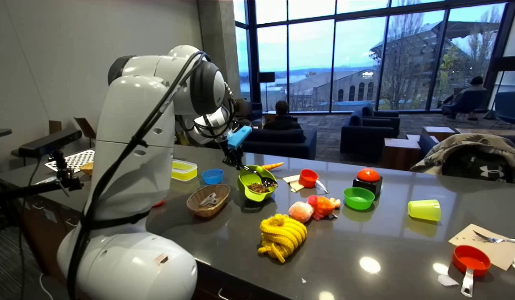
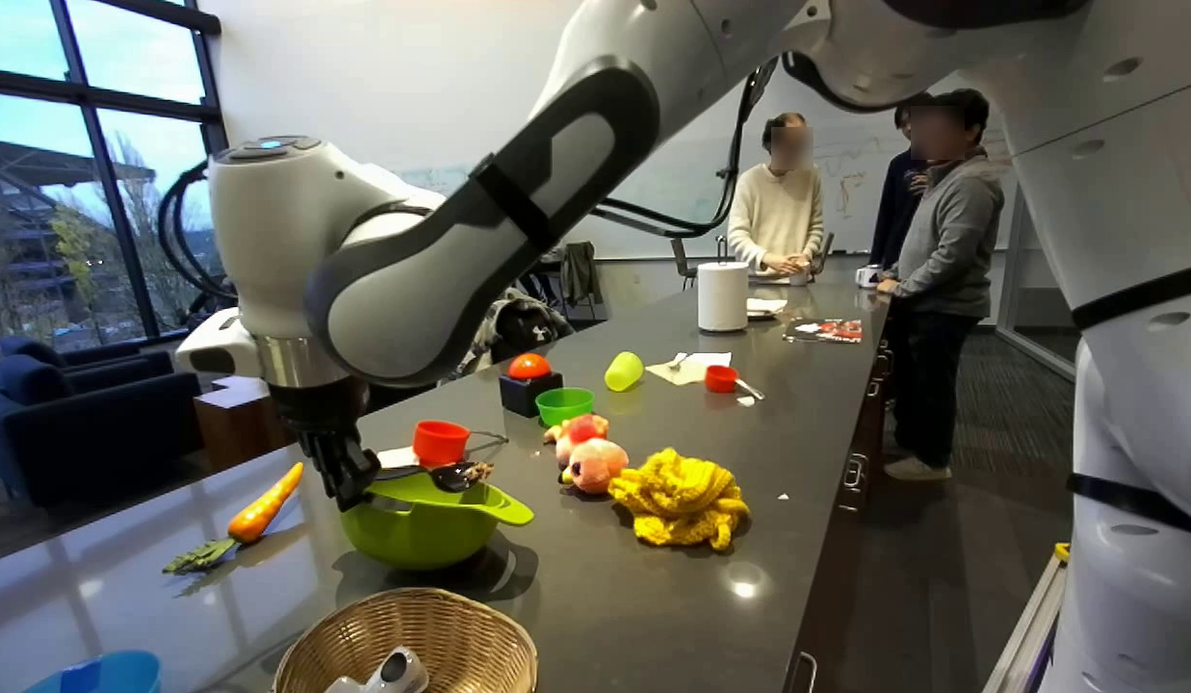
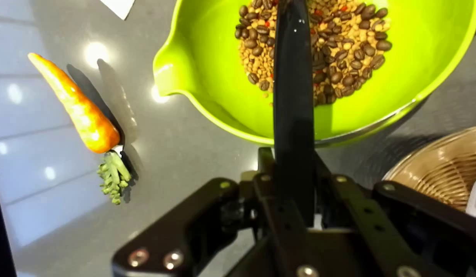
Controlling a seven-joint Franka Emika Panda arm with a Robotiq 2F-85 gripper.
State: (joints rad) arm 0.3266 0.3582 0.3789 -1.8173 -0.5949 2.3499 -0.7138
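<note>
Toward the edge by the tall windows (image 1: 309,62), on a long, shiny grey table (image 1: 344,250), a black, two-fingered gripper (image 3: 291,163) squeezes the handle of a long black spoon (image 3: 293,92). The spoon's round end, with a few bits on it, is over a round, bright green bowl (image 2: 417,539) with a spout. In the bowl is a heap of dark brown beans (image 3: 347,63) and tiny tan grains (image 3: 261,66). Closer to that edge lies a pointy orange carrot (image 3: 78,105) with a green leafy top. Near the bowl sits an oval, woven tan basket (image 2: 470,640) with a white thing (image 2: 402,669) inside. A bunched-up, yellow knitted cloth (image 2: 680,500) is closer to the opposite long edge, beside a fluffy pink and red toy (image 1: 319,206).
</note>
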